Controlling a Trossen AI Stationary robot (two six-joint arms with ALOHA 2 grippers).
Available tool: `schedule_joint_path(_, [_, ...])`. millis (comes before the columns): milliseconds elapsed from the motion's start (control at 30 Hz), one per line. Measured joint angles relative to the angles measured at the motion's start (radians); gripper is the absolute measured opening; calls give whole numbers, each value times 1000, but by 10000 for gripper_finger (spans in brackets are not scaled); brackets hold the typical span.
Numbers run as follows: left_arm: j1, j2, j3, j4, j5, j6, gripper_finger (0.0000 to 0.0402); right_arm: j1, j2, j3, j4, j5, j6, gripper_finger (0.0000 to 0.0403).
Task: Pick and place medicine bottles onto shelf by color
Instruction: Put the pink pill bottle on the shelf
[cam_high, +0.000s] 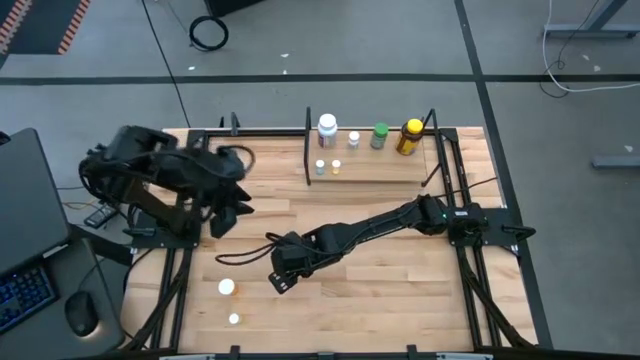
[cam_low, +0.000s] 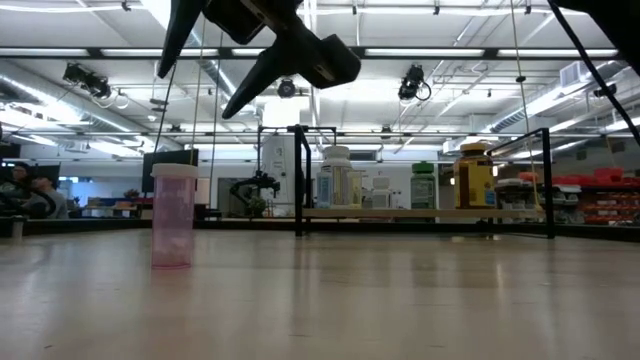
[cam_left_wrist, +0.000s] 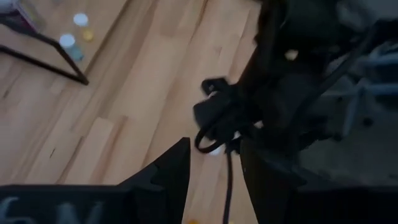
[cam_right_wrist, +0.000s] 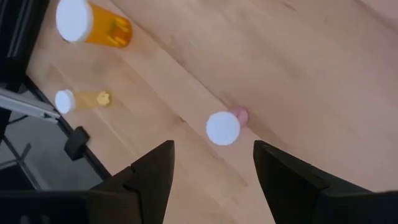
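Note:
A pink see-through bottle (cam_low: 173, 215) with a white cap (cam_right_wrist: 222, 128) stands upright on the wooden table. My right gripper (cam_right_wrist: 214, 168) hangs open just above it, pointing steeply down, fingers apart and clear of the cap; it also shows in the high view (cam_high: 280, 278) and low view (cam_low: 197, 92). Two orange bottles (cam_right_wrist: 93, 25) (cam_right_wrist: 82, 99) stand nearer the table's near left corner. The shelf (cam_high: 375, 170) at the far side carries a white bottle (cam_high: 327, 128), a green one (cam_high: 379, 135), a yellow one (cam_high: 410, 136) and small ones. My left gripper (cam_high: 228, 215) is moving, part open, high at the left.
Black frame rails (cam_high: 175, 290) run along the table's left and right sides. The shelf's black posts (cam_high: 308, 145) stand at its ends. A laptop and mouse (cam_high: 80, 312) lie off the table's left. Bare wood stretches across the near right of the table (cam_high: 400, 300).

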Motion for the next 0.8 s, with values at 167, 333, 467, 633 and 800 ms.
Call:
schedule_joint_path(167, [0,0,-97,-1,33,40,154,17,0,0,9,28,72,226])
schedule_joint_path(333, [0,0,-212,0,72,92,160,26,0,0,-4,41,122,226])
schedule_joint_path(467, [0,-2,-335,-1,136,103,160,44,0,0,-64,45,151,226])
schedule_joint_path(633, [-24,-2,-492,2,145,117,162,94,-1,0,-124,-4,156,226])
schedule_joint_path(800, [-84,-25,-645,112,147,171,161,162,-10,0,-195,3,158,226])
